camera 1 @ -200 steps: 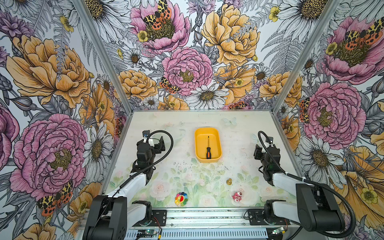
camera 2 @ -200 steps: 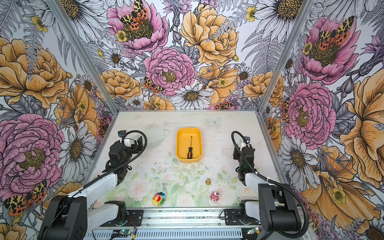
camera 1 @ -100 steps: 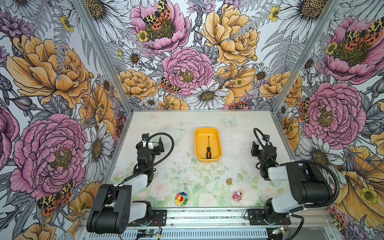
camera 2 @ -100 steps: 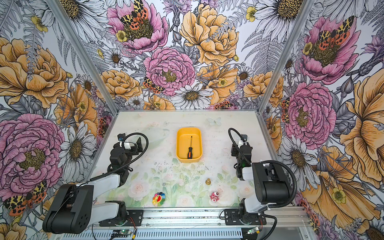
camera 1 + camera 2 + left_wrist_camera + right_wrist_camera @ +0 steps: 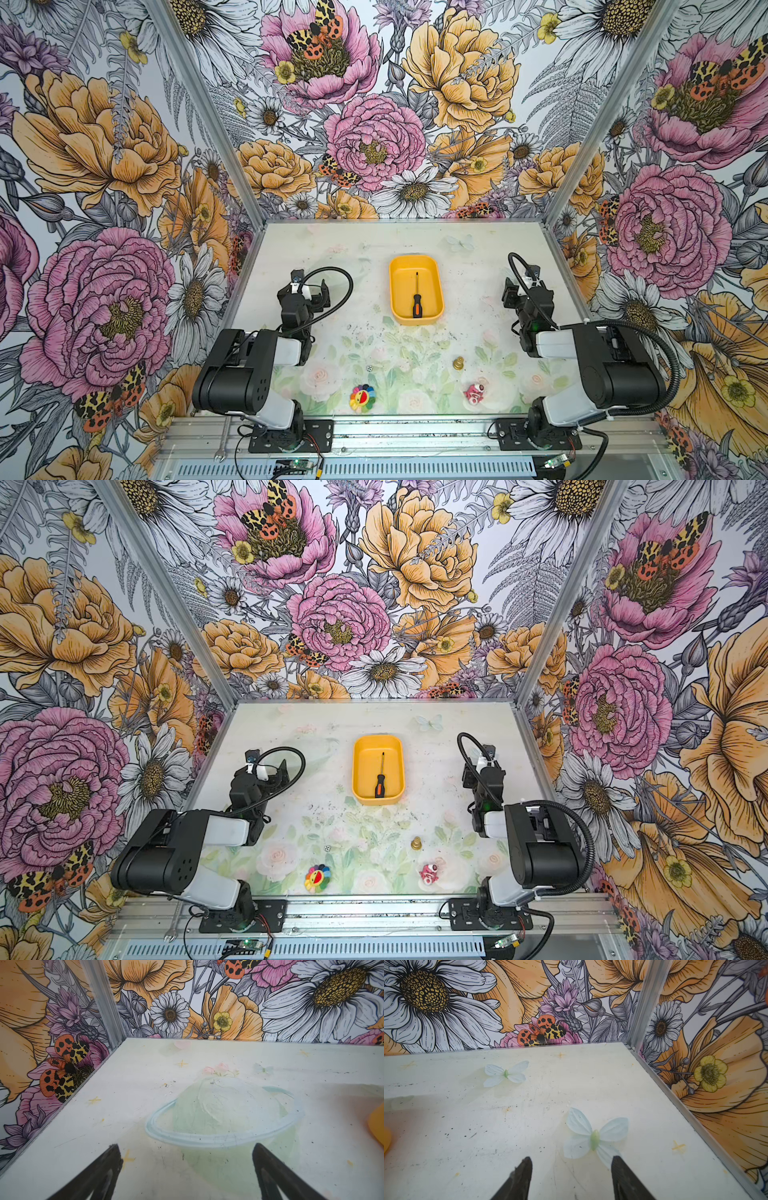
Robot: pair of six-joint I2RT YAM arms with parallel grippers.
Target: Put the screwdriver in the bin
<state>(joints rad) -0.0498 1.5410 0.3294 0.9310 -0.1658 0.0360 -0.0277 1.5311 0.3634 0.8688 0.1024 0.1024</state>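
**Floral-walled booth, pale table (image 5: 332,257): screwdriver (image 5: 416,297) lying inside bin (image 5: 432,278)**

Flower wallpaper is wrapping three sides of the worn printed table. Both top views are showing the bin sitting mid-table toward the back, its long side running front to back. Inside it the screwdriver is lying flat, roughly along the long axis, with the black-and-orange handle toward the near end and the shaft pointing to the far end.

On the left, the left gripper (image 5: 186,1147) is hanging over the table well apart from the bin, jaws standing wide with nothing between them. On the right, the right gripper (image 5: 571,1158) is doing the same on the bin's other side, jaws parted less widely and gripping nothing. A printed butterfly (image 5: 595,1138) is showing just beside one fingertip. Cannot tell whether either set of fingertips is touching the table.

Toward the front edge, a rainbow flower toy (image 5: 362,398), a small red toy (image 5: 474,392), a brass-coloured piece (image 5: 458,363) and a tiny die (image 5: 369,368) are lying well apart from the bin
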